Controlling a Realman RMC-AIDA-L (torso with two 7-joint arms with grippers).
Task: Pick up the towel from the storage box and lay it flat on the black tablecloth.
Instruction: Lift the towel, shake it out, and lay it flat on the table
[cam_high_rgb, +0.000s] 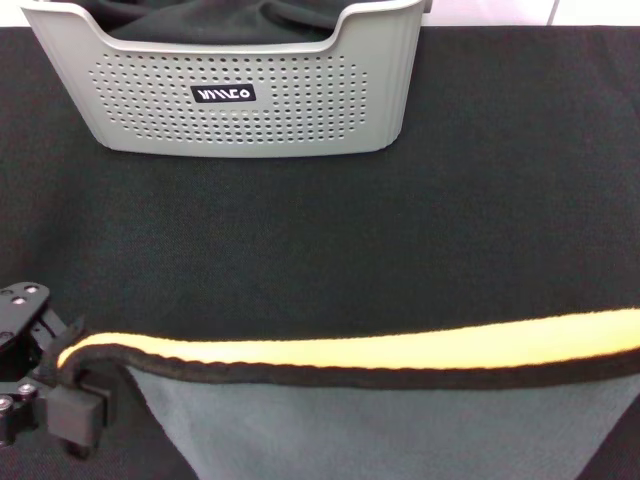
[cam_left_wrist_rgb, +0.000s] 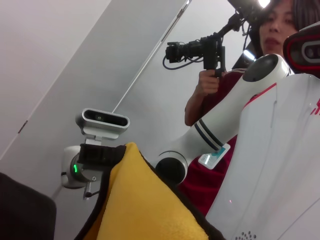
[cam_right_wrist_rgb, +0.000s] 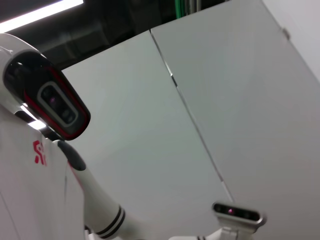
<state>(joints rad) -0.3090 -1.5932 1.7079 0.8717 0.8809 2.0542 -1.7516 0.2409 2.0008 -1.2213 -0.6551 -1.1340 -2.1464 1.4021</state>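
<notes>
Jaws of the left gripper (cam_high_rgb: 75, 385) clamp the towel (cam_high_rgb: 380, 420) corner; beyond them, the storage box (cam_high_rgb: 240, 100) holds dark cloth (cam_high_rgb: 215, 25). Right jaws: shut on another towel corner.

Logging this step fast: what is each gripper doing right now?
Left gripper: shut on the towel's near-left corner, above the black tablecloth.
Right gripper: shut on another corner of the towel.
</notes>
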